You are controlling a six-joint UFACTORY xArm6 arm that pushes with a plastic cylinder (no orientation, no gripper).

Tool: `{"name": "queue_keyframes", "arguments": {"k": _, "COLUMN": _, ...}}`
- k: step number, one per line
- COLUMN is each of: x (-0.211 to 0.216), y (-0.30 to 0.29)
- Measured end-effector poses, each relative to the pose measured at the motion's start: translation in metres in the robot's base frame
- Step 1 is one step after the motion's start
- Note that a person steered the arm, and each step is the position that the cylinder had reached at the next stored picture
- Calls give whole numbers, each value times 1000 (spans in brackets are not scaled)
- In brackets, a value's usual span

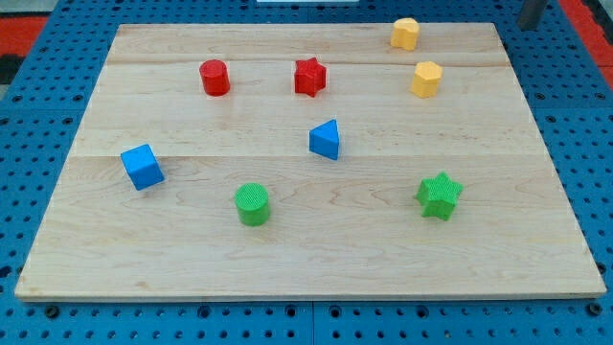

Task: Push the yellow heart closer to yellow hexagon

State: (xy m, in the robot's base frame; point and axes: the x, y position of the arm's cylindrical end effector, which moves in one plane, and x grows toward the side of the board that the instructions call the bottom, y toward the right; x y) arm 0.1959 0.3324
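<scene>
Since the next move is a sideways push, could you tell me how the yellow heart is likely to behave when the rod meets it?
The yellow heart looks rigid and squat, so it should probably slide rather than tip. Its lobed outline may make it turn under an off-centre push. It sits near the board's top edge, so it could slip off. My rod is visible at the top right.

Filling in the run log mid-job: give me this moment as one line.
tip: rod at view's top right, off board, end unclear | yellow heart: top edge, untouched | yellow hexagon: just below it, apart | push: not begun
</scene>
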Motion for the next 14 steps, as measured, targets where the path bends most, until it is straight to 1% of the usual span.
{"name": "queue_keyframes", "arguments": {"k": 1, "x": 1, "y": 0}}
{"name": "queue_keyframes", "arguments": {"k": 3, "x": 33, "y": -2}}
{"name": "queue_keyframes", "arguments": {"k": 5, "x": 23, "y": -95}}
{"name": "queue_keyframes", "arguments": {"k": 6, "x": -3, "y": -119}}
{"name": "queue_keyframes", "arguments": {"k": 7, "x": -5, "y": -120}}
{"name": "queue_keyframes", "arguments": {"k": 8, "x": 16, "y": -120}}
{"name": "queue_keyframes", "arguments": {"k": 9, "x": 17, "y": -123}}
{"name": "queue_keyframes", "arguments": {"k": 10, "x": -4, "y": -134}}
{"name": "queue_keyframes", "arguments": {"k": 11, "x": -4, "y": -135}}
{"name": "queue_keyframes", "arguments": {"k": 12, "x": -3, "y": -159}}
{"name": "queue_keyframes", "arguments": {"k": 13, "x": -1, "y": -167}}
{"name": "queue_keyframes", "arguments": {"k": 14, "x": 17, "y": -167}}
